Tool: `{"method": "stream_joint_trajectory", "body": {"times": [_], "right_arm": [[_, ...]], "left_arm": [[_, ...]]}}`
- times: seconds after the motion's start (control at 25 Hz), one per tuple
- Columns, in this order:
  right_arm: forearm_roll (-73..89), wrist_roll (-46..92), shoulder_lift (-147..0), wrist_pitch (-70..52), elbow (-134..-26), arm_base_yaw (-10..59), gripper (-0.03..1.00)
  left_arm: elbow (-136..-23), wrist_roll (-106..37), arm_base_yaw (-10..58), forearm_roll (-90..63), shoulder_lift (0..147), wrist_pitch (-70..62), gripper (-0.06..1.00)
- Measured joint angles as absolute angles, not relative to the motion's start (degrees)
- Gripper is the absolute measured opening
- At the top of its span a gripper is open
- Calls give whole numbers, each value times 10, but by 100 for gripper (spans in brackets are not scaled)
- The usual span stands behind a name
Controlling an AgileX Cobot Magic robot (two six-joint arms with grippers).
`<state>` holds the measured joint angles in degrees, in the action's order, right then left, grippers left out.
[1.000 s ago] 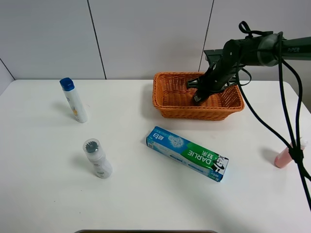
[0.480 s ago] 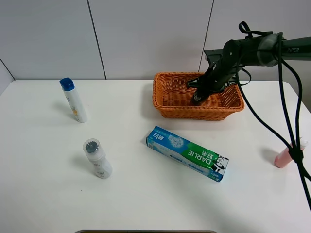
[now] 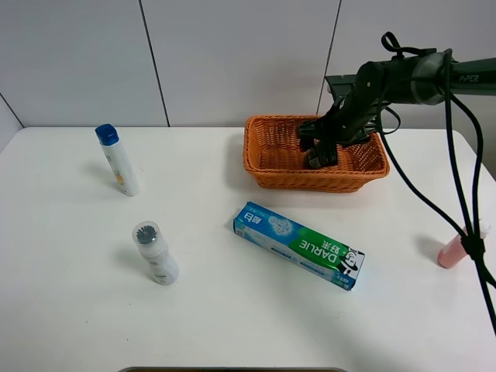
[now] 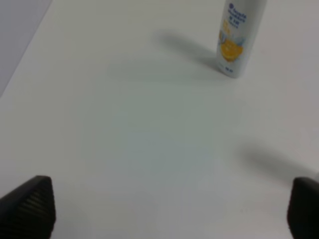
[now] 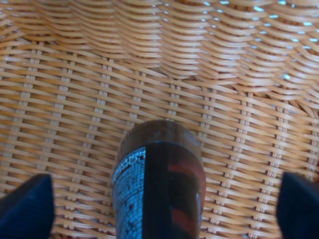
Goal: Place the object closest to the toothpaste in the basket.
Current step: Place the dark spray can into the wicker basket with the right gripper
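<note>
The toothpaste box (image 3: 298, 244), blue and green, lies flat at the table's middle front. The orange wicker basket (image 3: 256, 164) stands behind it. My right gripper (image 3: 320, 149) is inside the basket with its jaws spread wide. In the right wrist view a dark bottle (image 5: 159, 184) with a brown cap lies on the basket floor (image 5: 149, 74) between the open right gripper's (image 5: 162, 201) fingers, touched by neither. My left gripper (image 4: 167, 206) is open and empty over bare table; it does not show in the high view.
A white bottle with a blue cap (image 3: 118, 160) stands at the back left, also in the left wrist view (image 4: 238, 37). A white bottle with a grey cap (image 3: 155, 252) stands front left. A pink bottle (image 3: 453, 249) stands at the right edge, near hanging cables.
My right gripper's jaws have spread apart inside the basket, letting go of the dark bottle. The other objects have not moved.
</note>
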<state>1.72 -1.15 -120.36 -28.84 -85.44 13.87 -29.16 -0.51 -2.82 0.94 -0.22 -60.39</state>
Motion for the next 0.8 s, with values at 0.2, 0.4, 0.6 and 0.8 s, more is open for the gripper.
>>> {"method": "stream_joint_trajectory", "body": {"times": [0.2, 0.4, 0.6, 0.8], "right_arm": [[17, -12, -1204, -288, -854, 139, 99], [17, -12, -1203, -288, -854, 139, 99], [17, -12, -1182, -291, -854, 139, 99], [17, -12, -1134, -292, -854, 139, 99]], "left_arm": [[-292, -5, -28, 9, -2, -604, 94], [-292, -5, -28, 9, -2, -604, 94], [-292, -5, -28, 9, -2, -604, 94], [-292, -5, -28, 9, -2, -604, 94]]}}
